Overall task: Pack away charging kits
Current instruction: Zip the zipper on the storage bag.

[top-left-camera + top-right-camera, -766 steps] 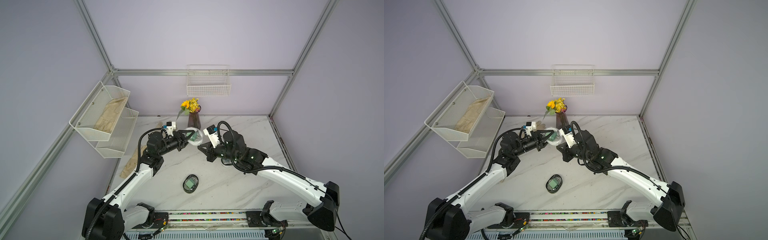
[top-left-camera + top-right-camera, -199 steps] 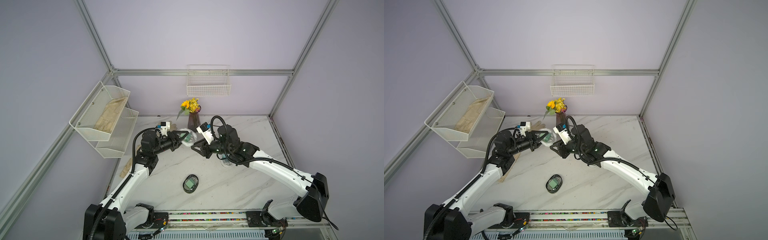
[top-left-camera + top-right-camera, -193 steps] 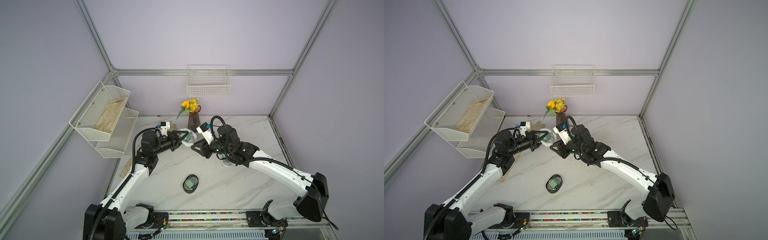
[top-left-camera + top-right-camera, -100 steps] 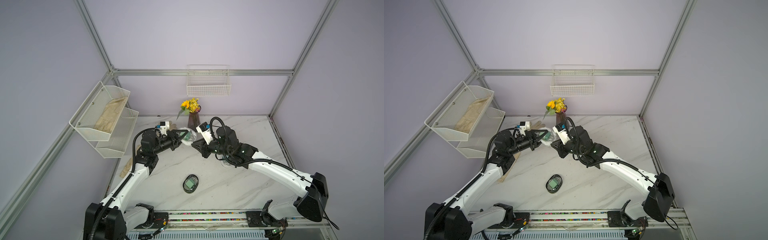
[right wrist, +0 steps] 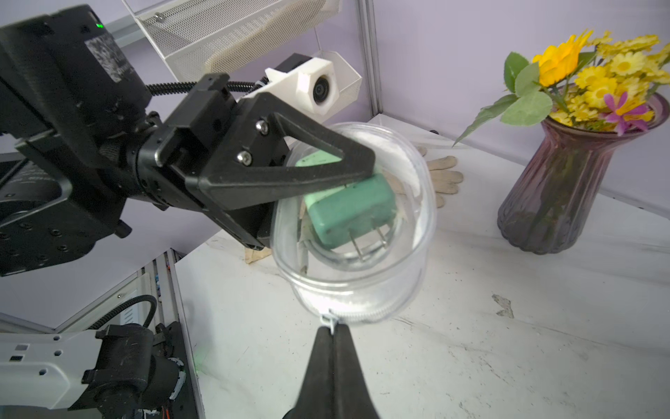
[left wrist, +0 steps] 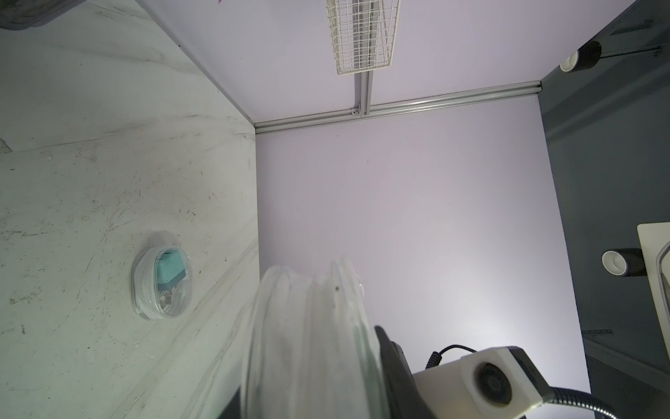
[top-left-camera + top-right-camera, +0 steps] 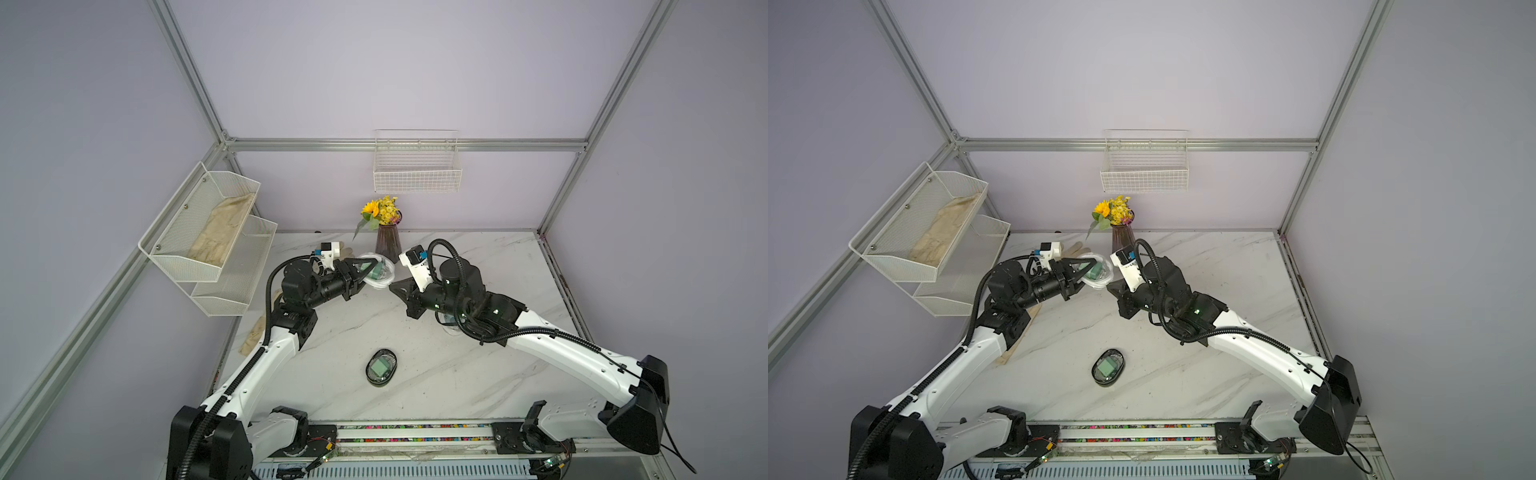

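First, a closed case (image 7: 381,368) lies on the table (image 7: 457,395) near the rail. Farther back, the right gripper (image 5: 331,326) is pinched shut on what looks like the zipper pull (image 5: 328,320) of the clear case (image 5: 362,290). The left gripper (image 7: 374,274) clamps that case aloft, mint adapter (image 5: 350,210) inside. Both wrists sit level, tips facing; the zip runs round the rim, away from the right jaws.

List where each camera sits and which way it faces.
Top views: high at the front, looking down on the marble table; both arms whole.
Left wrist: on the left arm, looking past its held clear case to a second case; the right arm's camera shows.
Right wrist: on the right arm, looking along its fingers, shut on the zipper pull, toward the left gripper.
Shared: both wrist views show the held case.
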Controlling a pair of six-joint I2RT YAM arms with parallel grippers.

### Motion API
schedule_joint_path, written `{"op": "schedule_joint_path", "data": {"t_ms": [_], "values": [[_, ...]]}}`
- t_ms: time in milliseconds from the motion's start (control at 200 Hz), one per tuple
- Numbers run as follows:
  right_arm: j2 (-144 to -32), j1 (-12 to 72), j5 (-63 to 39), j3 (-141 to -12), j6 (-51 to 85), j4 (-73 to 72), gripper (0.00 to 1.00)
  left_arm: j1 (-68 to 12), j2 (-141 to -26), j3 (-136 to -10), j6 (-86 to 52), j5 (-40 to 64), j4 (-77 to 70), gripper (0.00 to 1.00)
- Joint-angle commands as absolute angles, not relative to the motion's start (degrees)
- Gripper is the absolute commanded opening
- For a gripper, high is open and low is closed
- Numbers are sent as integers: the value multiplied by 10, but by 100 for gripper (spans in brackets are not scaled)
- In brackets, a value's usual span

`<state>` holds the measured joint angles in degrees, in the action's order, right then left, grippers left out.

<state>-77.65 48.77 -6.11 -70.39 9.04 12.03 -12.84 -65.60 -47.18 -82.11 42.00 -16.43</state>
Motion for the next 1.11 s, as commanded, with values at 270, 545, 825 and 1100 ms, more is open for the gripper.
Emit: {"op": "schedule_joint_path", "data": {"t_ms": [270, 545, 825, 1100], "values": [[-825, 483, 33, -794, 25, 262, 0, -112, -648, -530, -786, 513, -235, 0], [-838, 481, 56, -874, -17, 350, 0, -90, -642, -518, -723, 601, -266, 0], [-851, 482, 60, -922, -60, 371, 0, -96, -663, -499, -754, 690, -359, 0], [-879, 482, 31, -987, -105, 390, 0, -137, -638, -487, -641, 696, -235, 0]]}}
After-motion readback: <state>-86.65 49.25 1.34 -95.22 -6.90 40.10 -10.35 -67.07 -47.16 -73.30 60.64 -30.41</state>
